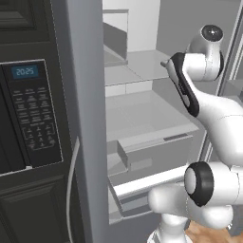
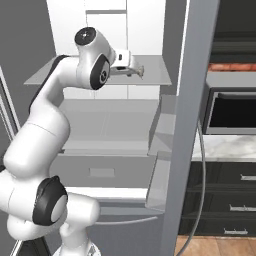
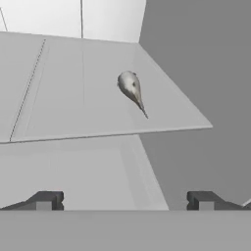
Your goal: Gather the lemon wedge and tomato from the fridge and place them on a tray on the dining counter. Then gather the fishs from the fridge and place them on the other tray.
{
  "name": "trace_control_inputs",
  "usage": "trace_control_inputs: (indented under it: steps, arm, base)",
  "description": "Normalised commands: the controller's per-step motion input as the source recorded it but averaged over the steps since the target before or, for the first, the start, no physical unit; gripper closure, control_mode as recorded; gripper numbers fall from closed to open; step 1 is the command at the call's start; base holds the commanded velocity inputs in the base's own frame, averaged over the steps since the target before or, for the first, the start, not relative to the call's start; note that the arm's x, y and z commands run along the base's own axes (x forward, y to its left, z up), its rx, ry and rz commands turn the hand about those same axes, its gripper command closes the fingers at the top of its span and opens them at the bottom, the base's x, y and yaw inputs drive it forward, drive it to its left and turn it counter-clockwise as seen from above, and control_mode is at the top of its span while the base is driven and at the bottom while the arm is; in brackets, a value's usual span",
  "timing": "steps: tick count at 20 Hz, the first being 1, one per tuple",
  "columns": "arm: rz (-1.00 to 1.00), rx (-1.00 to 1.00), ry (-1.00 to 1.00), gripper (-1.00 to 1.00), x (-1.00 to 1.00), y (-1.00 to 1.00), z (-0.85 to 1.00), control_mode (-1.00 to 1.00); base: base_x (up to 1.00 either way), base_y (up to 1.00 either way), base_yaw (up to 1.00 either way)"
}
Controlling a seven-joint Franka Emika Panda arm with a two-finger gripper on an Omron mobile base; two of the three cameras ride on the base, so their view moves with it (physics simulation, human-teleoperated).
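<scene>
The small slim grey-silver fish (image 3: pixel 132 88) lies on an upper grey shelf (image 3: pixel 88 98) inside the open grey steel fridge (image 1: pixel 85 118), ahead of the tool (image 3: pixel 125 201), whose fingers stand wide apart and empty. It looks light, smooth and probably slippery; gripping across the thicker body, not the thin tail, seems safest. The black microwave (image 1: pixel 28 114) display reads 20:25.
</scene>
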Motion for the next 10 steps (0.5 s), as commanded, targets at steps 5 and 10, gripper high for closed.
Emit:
trace_control_inputs:
  steps: [5,10]
  arm:
    - [0.00,0.06,0.00,-1.00,0.42,-0.03,0.00,-1.00]
    - [0.00,0.03,0.00,-1.00,0.44,-0.01,0.00,-1.00]
  base:
    - [0.00,0.00,0.00]
    - [0.00,0.00,0.00]
